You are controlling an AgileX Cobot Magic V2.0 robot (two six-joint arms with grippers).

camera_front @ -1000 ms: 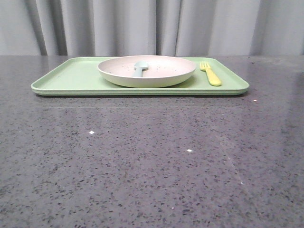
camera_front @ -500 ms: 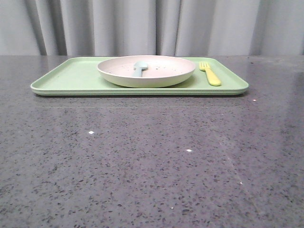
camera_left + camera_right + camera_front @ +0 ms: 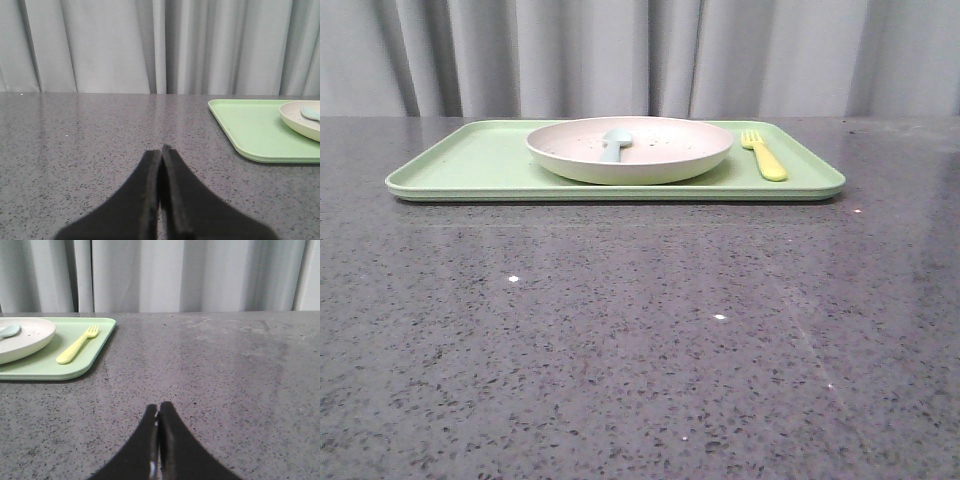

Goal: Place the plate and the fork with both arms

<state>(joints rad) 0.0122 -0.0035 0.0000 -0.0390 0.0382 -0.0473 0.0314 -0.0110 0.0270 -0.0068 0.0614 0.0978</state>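
Grey countertop carries tray with plate and fork; left gripper and right gripper clenched.

The tray, with plate and fork, has barely shifted rightward.

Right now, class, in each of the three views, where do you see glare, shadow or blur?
Front view: small bright glints dot the polished stone table, and a thin dark shadow runs under the green tray. Left wrist view: the shut left claw is soft and blurred, the curtain reflecting faintly in the table. Right wrist view: the shut right claw is blurred; the yellow fork stays sharp.
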